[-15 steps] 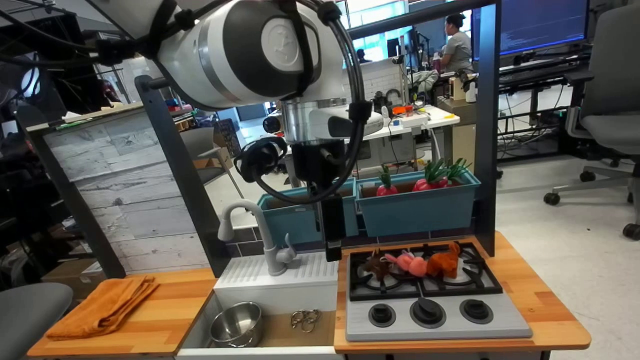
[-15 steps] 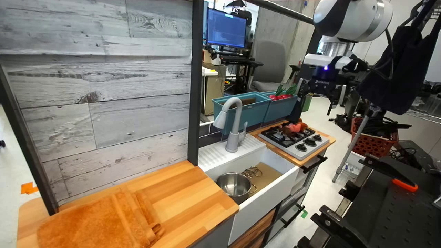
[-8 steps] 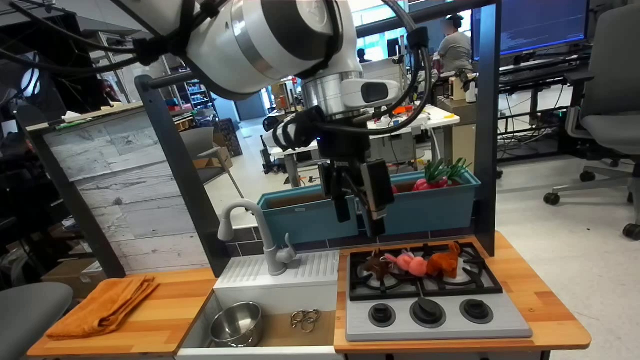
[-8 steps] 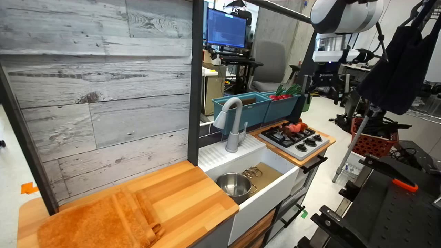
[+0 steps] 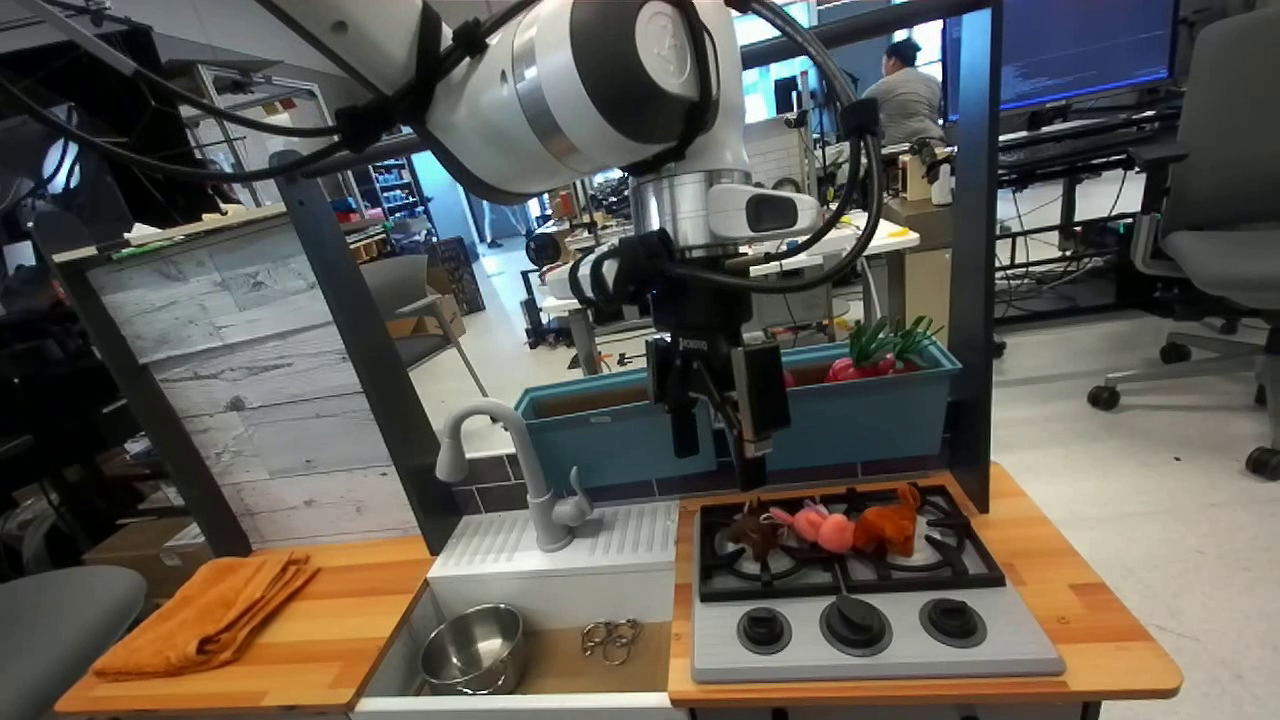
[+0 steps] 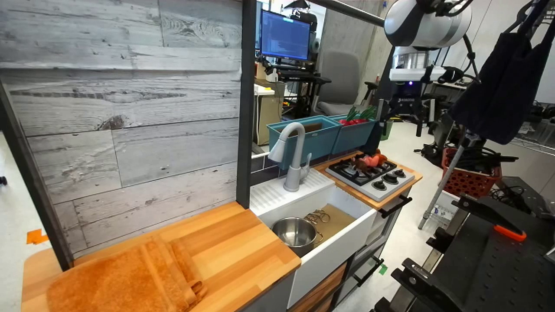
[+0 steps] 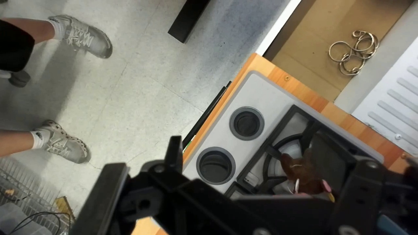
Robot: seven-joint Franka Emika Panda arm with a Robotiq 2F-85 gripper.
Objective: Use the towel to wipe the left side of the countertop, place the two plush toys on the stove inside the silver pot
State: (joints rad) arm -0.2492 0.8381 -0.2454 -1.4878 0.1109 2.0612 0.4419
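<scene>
As the gripper (image 5: pixel 718 463), spread and empty, is being turned and shifted above the stove (image 5: pixel 800 648), the plush toys (image 5: pixel 833 533) by its back edge are apparently being approached; the towel (image 5: pixel 195 622) is being left at the countertop's (image 5: pixel 340 612) left edge.

One towel (image 5: pixel 205 618), one pot (image 5: pixel 475 648), one stove (image 5: pixel 1010 652), three knobs (image 5: pixel 855 622) and at least two plush toys (image 5: pixel 888 530) are being counted.

Plush toys (image 5: pixel 836 534) on stove (image 5: pixel 806 640); silver pot (image 5: pixel 473 650) in sink (image 5: pixel 580 597).
</scene>
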